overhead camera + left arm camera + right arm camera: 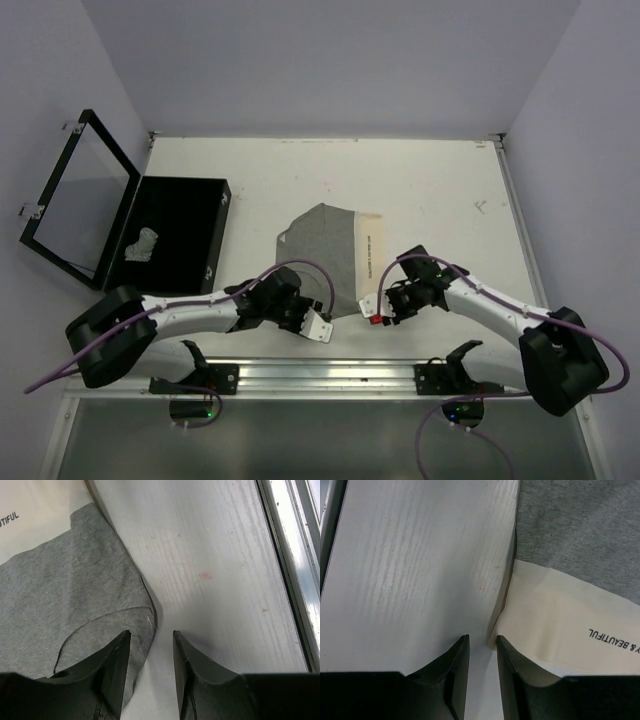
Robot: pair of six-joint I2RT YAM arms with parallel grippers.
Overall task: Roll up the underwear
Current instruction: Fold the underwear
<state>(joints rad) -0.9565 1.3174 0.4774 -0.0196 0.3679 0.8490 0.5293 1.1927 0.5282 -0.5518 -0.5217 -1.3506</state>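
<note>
The underwear [335, 255] is seen spread flat at table centre, nothing rolled yet. At nine o'clock, what looks like a rolled piece [140, 245] is lodged in the black box [185, 215]. The left gripper [151, 635] and right gripper [482, 637] are held parted and empty at the garment's six o'clock corners.

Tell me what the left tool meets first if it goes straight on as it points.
Probably the underwear: its grey corner lies just ahead of the left tool. Beyond that there is only table. Depth is unclear.
</note>
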